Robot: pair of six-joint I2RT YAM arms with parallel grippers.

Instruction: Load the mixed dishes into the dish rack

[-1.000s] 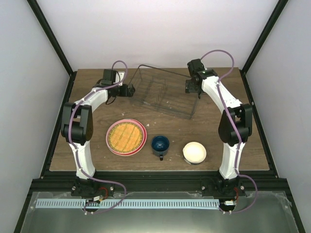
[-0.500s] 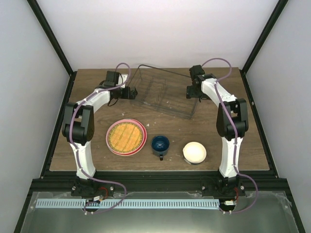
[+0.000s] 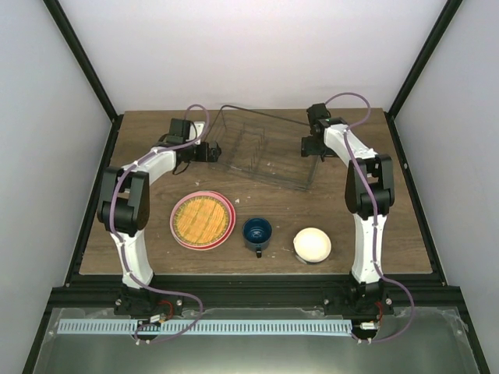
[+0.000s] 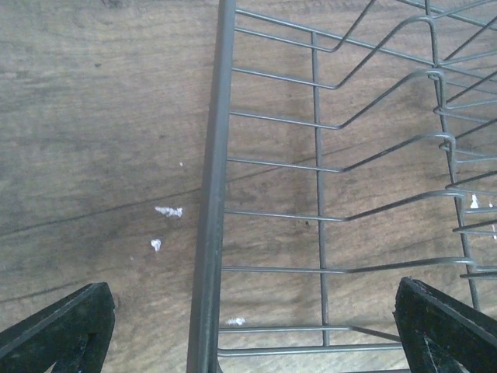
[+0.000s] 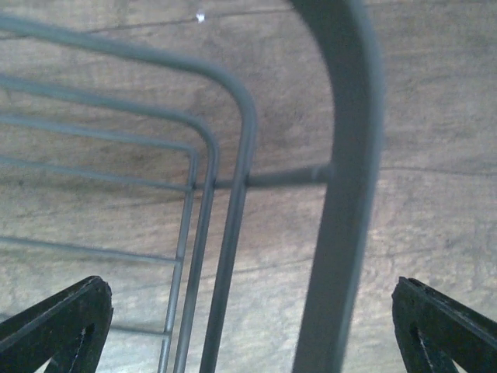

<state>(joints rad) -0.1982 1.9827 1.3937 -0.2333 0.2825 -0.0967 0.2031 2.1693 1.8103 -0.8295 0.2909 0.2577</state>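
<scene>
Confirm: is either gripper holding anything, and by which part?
Nothing is held. Both stand open: the left gripper straddles the dish rack at its left rim, and the right gripper straddles its right rim.

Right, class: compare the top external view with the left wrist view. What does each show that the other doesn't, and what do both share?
Only top external: the woven-pattern plate on the pink plate, the blue mug, the cream bowl. Only left wrist: the dish rack's rim close up between the gripper's fingers. Both: the dish rack and the table.
</scene>
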